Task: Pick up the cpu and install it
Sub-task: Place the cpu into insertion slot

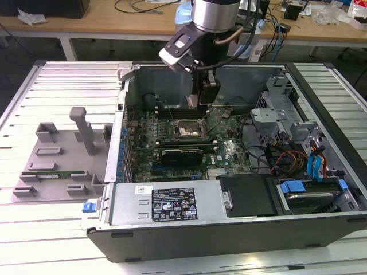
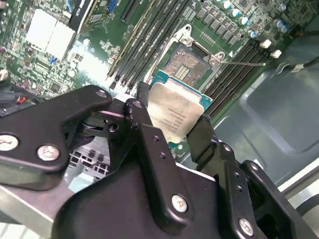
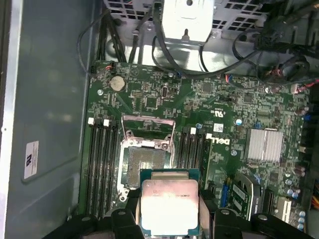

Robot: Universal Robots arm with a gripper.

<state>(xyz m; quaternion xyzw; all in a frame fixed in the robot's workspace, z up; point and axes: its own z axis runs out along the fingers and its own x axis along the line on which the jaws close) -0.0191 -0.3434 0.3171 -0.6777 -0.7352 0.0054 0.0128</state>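
- Silvery-grey metal tops the cpu (image 2: 174,115), a flat square chip on a green-edged base. The gripper (image 3: 169,209) has it clamped by two opposite edges between its black fingers (image 2: 141,102), as both wrist views show.
- The cpu hangs in the air inside the open computer case (image 1: 241,238), above the green motherboard (image 1: 229,152). It touches nothing but the fingers.
- In the first wrist view the chip is just beside the socket (image 3: 144,167) and overlaps one edge of it in the picture. The socket's metal frame is swung up and its dark contact field is exposed.
- Black memory slots (image 3: 102,164) run along both sides of the socket. A finned silver heatsink (image 3: 264,144) and a round coin battery (image 3: 116,82) sit on the same board.
- The case lies on its side on a white slatted surface (image 1: 69,74). Besides the motherboard it holds a grey power supply (image 1: 132,203) with a label along the near wall. On the exterior view's right it holds metal drive cages (image 1: 281,117), blue tabs (image 1: 292,187) and coloured cables (image 1: 287,157).
- On the exterior view's left, beside the case, a grey moulded tray (image 1: 66,150) rests on the surface. A long narrow green memory stick (image 1: 51,170) lies in one of its slots.
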